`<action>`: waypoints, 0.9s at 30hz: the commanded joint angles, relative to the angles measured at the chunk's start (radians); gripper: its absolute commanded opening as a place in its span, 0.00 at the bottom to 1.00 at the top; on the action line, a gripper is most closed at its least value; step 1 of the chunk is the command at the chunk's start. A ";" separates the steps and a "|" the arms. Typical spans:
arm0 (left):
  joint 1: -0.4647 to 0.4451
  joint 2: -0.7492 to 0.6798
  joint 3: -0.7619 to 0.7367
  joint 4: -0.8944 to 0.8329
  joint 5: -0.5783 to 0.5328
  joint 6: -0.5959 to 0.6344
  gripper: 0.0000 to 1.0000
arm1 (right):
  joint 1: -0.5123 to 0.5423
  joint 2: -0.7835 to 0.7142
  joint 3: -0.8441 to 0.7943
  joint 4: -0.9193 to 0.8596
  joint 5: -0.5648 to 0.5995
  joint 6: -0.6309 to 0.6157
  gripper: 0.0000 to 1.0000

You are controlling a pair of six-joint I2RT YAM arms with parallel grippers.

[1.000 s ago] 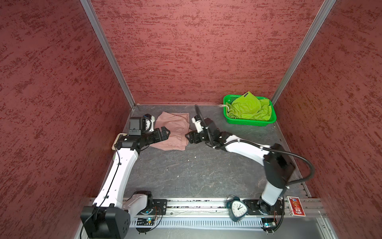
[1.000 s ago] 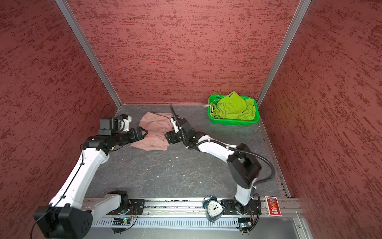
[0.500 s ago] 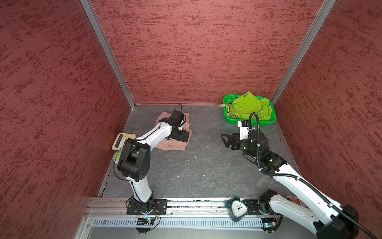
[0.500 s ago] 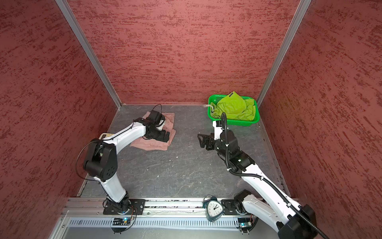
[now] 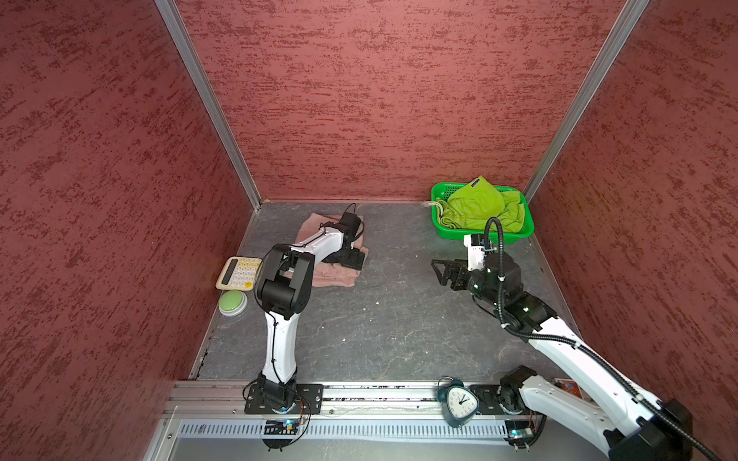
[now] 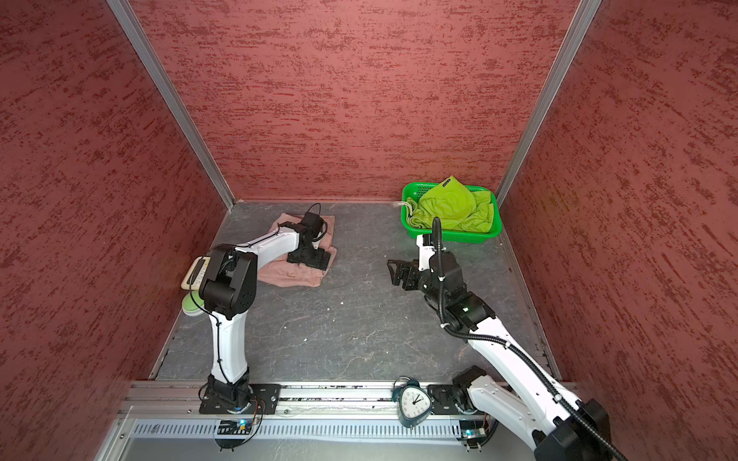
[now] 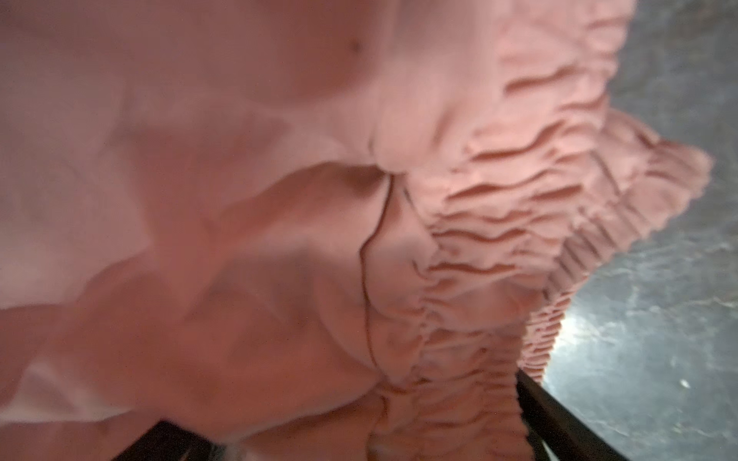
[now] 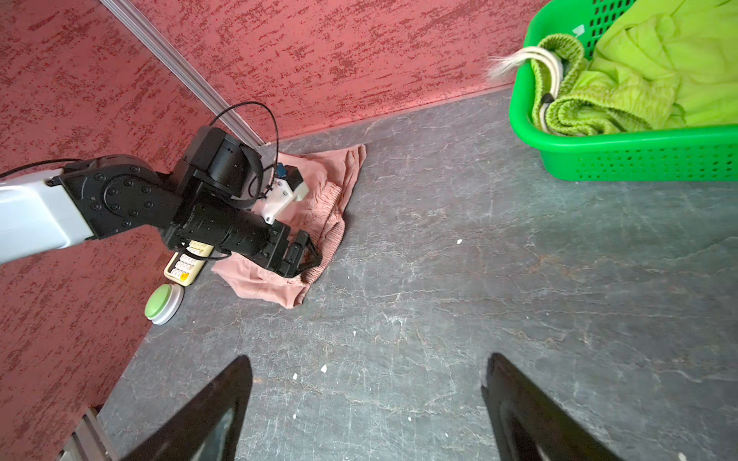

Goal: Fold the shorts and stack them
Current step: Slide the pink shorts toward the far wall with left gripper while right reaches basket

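**Pink shorts under the left gripper, lime pair in the basket**

The dusty pink shorts lie rumpled and partly folded on the grey tabletop, near the back-left corner. The left gripper is low over their right edge, at the gathered elastic waistband. Its jaws are spread wide, and the right wrist view shows no cloth pinched between them. The left wrist view is filled with pink fabric, with one dark finger at the waistband's edge. It is too blurred to tell whether the tips press into the cloth or only rest on it.

The right gripper hovers above bare tabletop, well apart from both pairs. Its jaws are released and its fingers have nothing between them.

The lime green shorts sit bunched in the green perforated basket at the back-right corner, with a pale drawstring hanging over the rim.

A calculator and a green push button lie by the left wall, just beside the pink shorts.
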 commanded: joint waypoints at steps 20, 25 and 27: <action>0.162 0.006 0.268 0.000 0.072 0.067 0.99 | -0.228 0.461 0.536 -0.247 0.084 -0.204 0.96; 0.160 -0.244 0.186 0.017 0.197 -0.006 0.99 | -0.304 0.698 0.777 -0.400 0.141 -0.274 0.98; 0.164 -0.336 0.123 0.039 0.239 -0.035 0.99 | -0.352 0.813 0.875 -0.438 0.185 -0.290 0.98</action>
